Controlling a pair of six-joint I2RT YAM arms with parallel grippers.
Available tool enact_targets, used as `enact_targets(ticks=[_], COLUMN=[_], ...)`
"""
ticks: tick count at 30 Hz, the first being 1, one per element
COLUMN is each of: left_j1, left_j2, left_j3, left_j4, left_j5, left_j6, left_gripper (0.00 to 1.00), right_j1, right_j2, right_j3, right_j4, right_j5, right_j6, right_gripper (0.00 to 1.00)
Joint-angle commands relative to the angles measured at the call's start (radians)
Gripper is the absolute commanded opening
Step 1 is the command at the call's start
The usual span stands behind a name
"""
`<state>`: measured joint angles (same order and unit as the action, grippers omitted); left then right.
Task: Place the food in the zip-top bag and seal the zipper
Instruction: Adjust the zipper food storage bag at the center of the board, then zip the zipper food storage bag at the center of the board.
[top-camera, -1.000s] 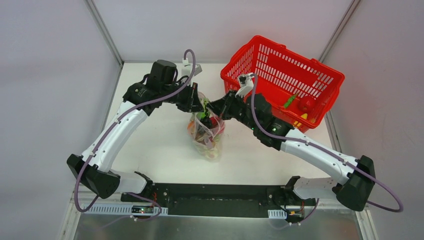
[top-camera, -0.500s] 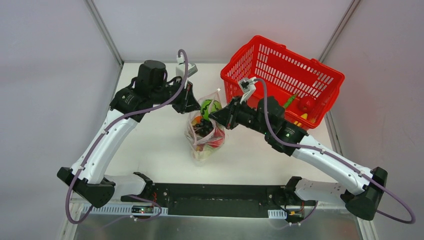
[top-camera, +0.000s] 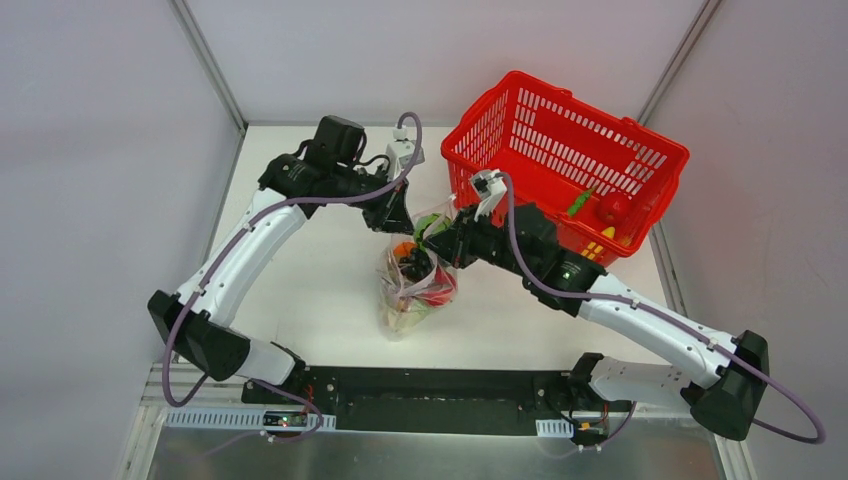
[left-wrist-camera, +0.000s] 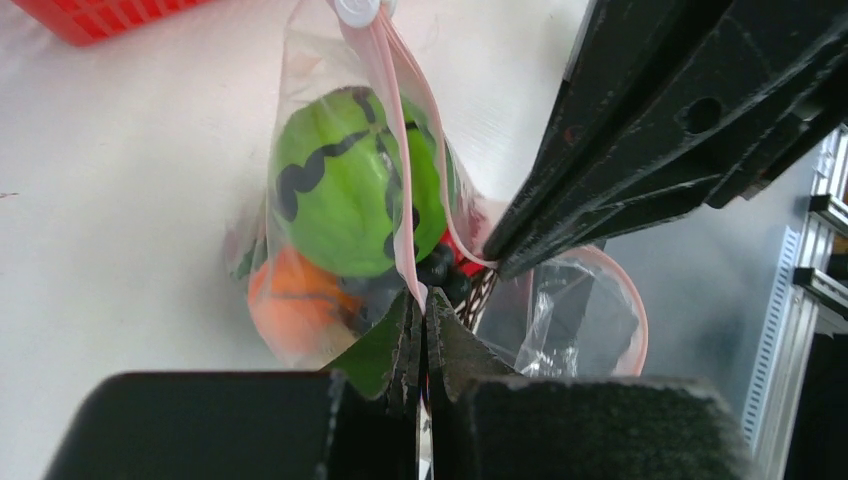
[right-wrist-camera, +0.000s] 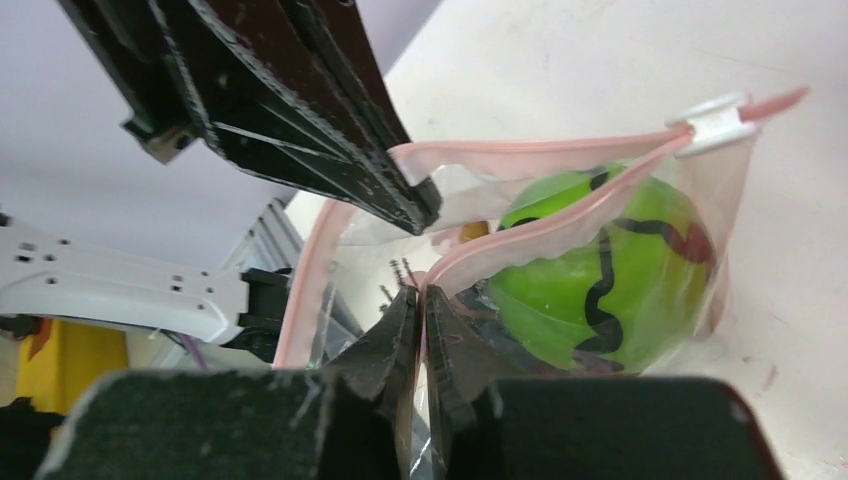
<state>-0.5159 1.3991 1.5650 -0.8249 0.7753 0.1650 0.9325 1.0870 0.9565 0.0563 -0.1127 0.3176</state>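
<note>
Beside the red plastic mesh basket (top-camera: 560, 130), left gripper (left-wrist-camera: 421, 325) and right gripper (right-wrist-camera: 420, 310) both pinch tightly the thin pink zipper (right-wrist-camera: 520, 158) of the clear crinkly bag (top-camera: 412, 295), which they should pull taut and straight before sealing.

Top view: the wrists (top-camera: 480, 235) cover the spots where the bag (top-camera: 412, 295) is pinched, and the zipper (left-wrist-camera: 398, 220) is too thin for you to read there. Left wrist view: the slider (left-wrist-camera: 352, 9) is clipped by the top edge. The left gripper (left-wrist-camera: 422, 335) is a close blur and blocks the bag's bottom. The pieces (top-camera: 603, 212) in the basket (top-camera: 540, 120) are too small to name.
</note>
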Motion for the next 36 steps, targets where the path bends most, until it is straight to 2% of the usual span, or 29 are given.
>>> enact_targets(ticks=[1,3,6,8,11,16,21,23,26,31,36], left_j1=[-0.001,-0.001,-0.001,-0.001,-0.001,0.001,0.0,0.0,0.0,-0.001,-0.01], left_j2=[0.032,0.048,0.067,0.073,0.075,0.083,0.095,0.102,0.113,0.153,0.205], left_j3=[0.045,0.05,0.088,0.117,0.139,0.185,0.21,0.227,0.261,0.328,0.394], left_j4=[-0.011,0.018,-0.011,-0.061,-0.121,-0.209,-0.299,-0.349,-0.464,-0.634,-0.746], left_j5=[0.125,0.173,0.15,0.147,0.143,0.159,0.192,0.218,0.27,0.303,0.338], left_j6=[0.045,0.031,0.053,0.097,0.154,0.242,0.351,0.398,0.515,0.653,0.724], left_gripper=[0.0,0.0,0.0,0.0,0.0,0.0,0.0,0.0,0.0,0.0,0.0], right_j1=[-0.017,-0.027,-0.056,-0.1,-0.163,-0.28,-0.405,-0.46,-0.523,-0.537,-0.535], right_j2=[-0.014,-0.01,-0.029,-0.044,-0.074,-0.119,-0.126,-0.118,-0.091,-0.053,0.003], right_j3=[-0.041,-0.038,-0.027,-0.009,0.015,0.041,0.038,0.013,-0.014,-0.03,-0.003], right_j4=[0.057,0.055,0.057,0.055,0.052,0.044,0.015,0.013,0.011,-0.072,-0.082], right_j5=[0.046,0.013,-0.024,-0.092,-0.209,-0.336,-0.371,-0.469,-0.704,-0.972,-1.058], right_j6=[-0.048,-0.051,-0.057,-0.079,-0.124,-0.22,-0.346,-0.411,-0.52,-0.786,-0.854], right_gripper=[0.1,0.12,0.19,0.29,0.5,0.65,0.68,0.68,0.7,0.74,0.74])
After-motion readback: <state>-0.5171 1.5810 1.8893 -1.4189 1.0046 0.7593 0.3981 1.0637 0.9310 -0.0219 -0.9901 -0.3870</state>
